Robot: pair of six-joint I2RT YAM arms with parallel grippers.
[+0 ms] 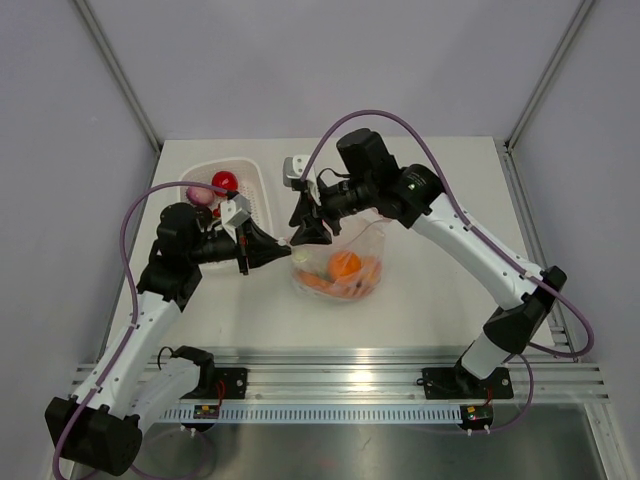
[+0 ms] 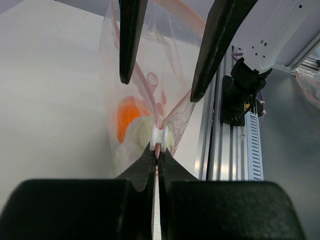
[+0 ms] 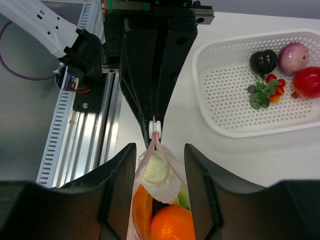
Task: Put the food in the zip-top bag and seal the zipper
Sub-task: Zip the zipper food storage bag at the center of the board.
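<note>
Left end effector [image 2: 156,151] clamps zipper [image 2: 159,136]; right end effector [image 3: 160,148] open astride zip-top bag [image 1: 368,245]. Tomato [image 3: 306,82], onion [image 3: 295,56] unbagged; seal pending.

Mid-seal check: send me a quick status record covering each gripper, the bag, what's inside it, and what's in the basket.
left gripper: fingers shut on the slider
right gripper: fingers open, straddling the zip-top bag just behind the slider
bag position: on the table, between the arms
zipper: strips spread apart beyond the slider, not sealed
in bag: orange, carrot, pale green piece
white basket: eggplant, purple onion, red tomato, not bagged
</note>
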